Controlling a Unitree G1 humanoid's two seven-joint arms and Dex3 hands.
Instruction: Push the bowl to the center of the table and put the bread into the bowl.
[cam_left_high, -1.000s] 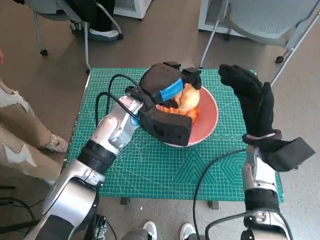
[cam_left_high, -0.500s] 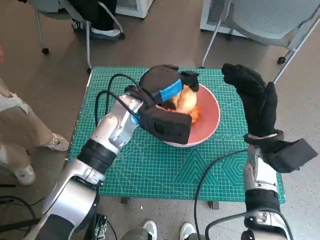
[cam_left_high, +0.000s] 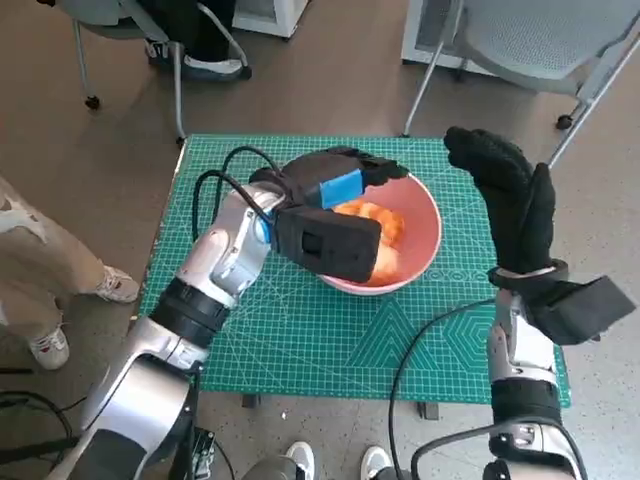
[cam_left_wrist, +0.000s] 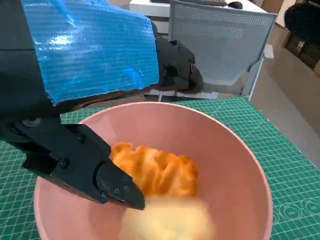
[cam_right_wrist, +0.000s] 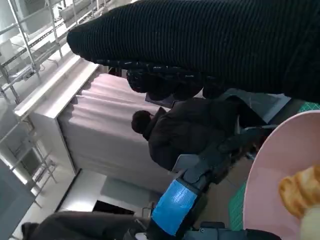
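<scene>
**Bread in pink bowl, left hand over the rim**

- Bowl (cam_left_high: 415, 240): pink, round, upright on the green cutting mat (cam_left_high: 300, 330) that covers the counter; sits near the middle of the mat, slightly toward its far edge.
- Bread (cam_left_high: 372, 222): golden-orange, ridged piece lying inside the bowl on its floor. In the left wrist view a pale, blurred lump lies beside it in the bowl; what it is cannot be told.
- Left hand (cam_left_high: 335, 190): black with blue tape across its back, poised over the bowl's left rim. Its fingers (cam_left_wrist: 107, 180) reach into the bowl above the bread, spread apart and holding nothing; the bread lies free of them.
- Right hand (cam_left_high: 505, 195): black knitted glove, raised upright just beside the bowl's right side, apart from it. Fingers extended and loosely apart, nothing in them.
- Surroundings: grey mesh chair (cam_left_high: 540, 40) beyond the counter's far right corner; a second chair (cam_left_high: 150, 30) at far left; a person's leg and shoe (cam_left_high: 45, 345) on the floor to the left; a seated person in dark clothing (cam_right_wrist: 190, 135) in the right wrist view.
</scene>
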